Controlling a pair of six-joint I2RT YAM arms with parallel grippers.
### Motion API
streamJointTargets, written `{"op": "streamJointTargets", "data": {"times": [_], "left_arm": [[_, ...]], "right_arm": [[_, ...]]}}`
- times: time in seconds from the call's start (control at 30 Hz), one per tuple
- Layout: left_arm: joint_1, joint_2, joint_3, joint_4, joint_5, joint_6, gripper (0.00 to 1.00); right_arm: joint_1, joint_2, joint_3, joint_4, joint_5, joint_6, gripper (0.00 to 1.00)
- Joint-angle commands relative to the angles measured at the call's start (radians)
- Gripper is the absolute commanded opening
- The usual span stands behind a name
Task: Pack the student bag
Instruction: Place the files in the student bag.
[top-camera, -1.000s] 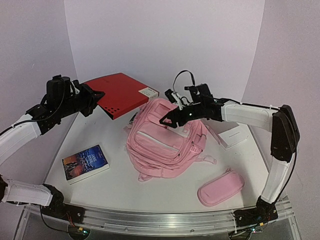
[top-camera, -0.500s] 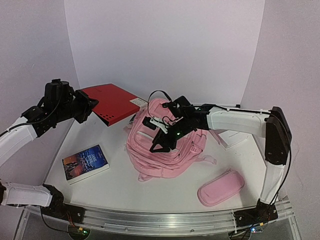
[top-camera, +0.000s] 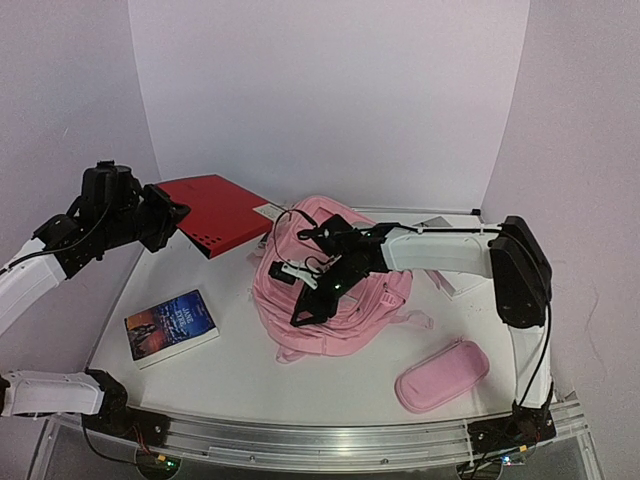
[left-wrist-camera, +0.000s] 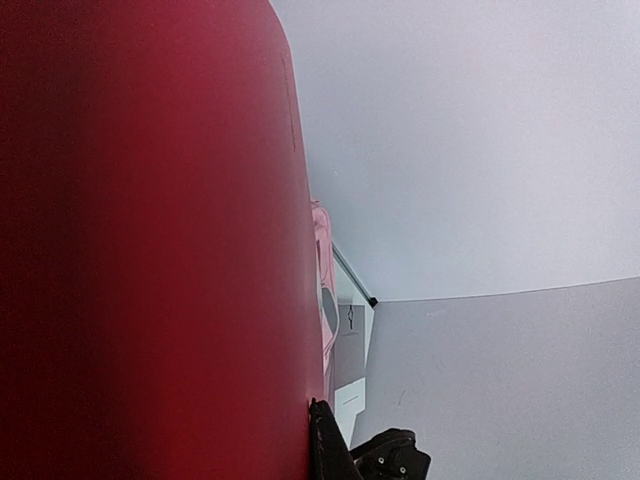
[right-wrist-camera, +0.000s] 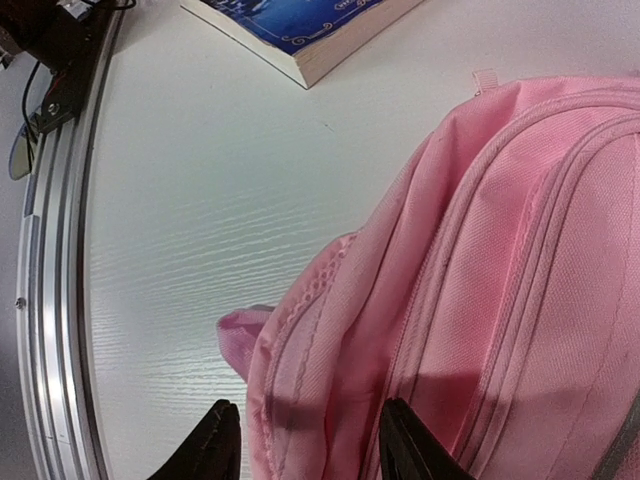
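White table (top-camera: 240, 375) carries all items but the red folder. Student bag (top-camera: 345, 335), pink, lies flat at the table's middle and is the largest item present. Red folder (top-camera: 225, 208) sits at the far left, held at a tilt, with the left jaws closed on its left edge. Blue book (top-camera: 171, 326) lies flat at the near left, well apart from the bag. Pink pencil case (top-camera: 442, 376) lies at the near right. Right jaws stand apart astride the bag's near-left side, fabric between them; whether they grip it cannot be told.
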Motion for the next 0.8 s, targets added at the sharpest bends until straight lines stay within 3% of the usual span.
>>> {"op": "streamJointTargets", "data": {"times": [0.0, 0.33, 0.5, 0.77], "left_arm": [[-0.001, -0.038, 0.018, 0.066, -0.014, -0.004, 0.0], [-0.002, -0.074, 0.015, 0.025, -0.026, 0.0, 0.0], [-0.002, -0.079, 0.018, 0.009, -0.014, 0.013, 0.0], [-0.001, -0.089, 0.065, -0.062, 0.019, 0.052, 0.0]], "right_arm": [[0.007, 0.066, 0.079, -0.007, 0.065, 0.017, 0.43], [0.032, 0.094, 0.089, -0.049, 0.131, -0.02, 0.38], [0.038, 0.098, 0.134, -0.052, 0.165, 0.017, 0.02], [-0.074, 0.106, 0.471, -0.048, 0.035, 0.293, 0.0]]}}
